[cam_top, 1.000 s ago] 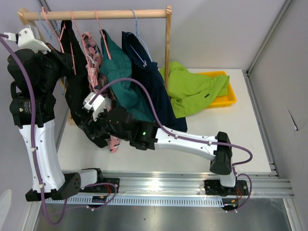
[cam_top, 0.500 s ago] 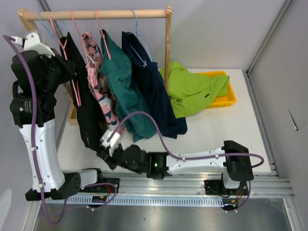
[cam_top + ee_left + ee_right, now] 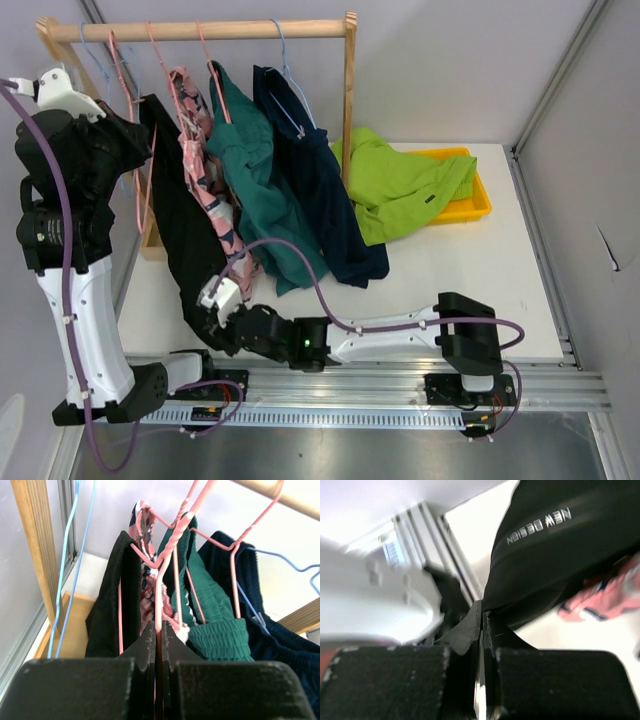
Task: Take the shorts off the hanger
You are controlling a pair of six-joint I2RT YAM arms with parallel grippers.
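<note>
Black shorts [image 3: 180, 220] hang from the pink hanger [image 3: 173, 537] at the rail's [image 3: 200, 30] left end, drawn down toward the table's [image 3: 450, 250] near-left corner. Your left gripper [image 3: 159, 627] is clenched on the hanger's wire, likely to pin it while the cloth is pulled. Your right gripper [image 3: 481, 611] looks clenched on the shorts' lower hem, low by the near edge, so a pull there should slide the waistband off. Patterned shorts [image 3: 205, 170] hang touching the black pair and could drag along; green shorts [image 3: 255, 170] and a navy garment [image 3: 315, 180] follow. A lime garment [image 3: 395, 185] spills from the tray [image 3: 480, 200] over its left edge, well apart.
</note>
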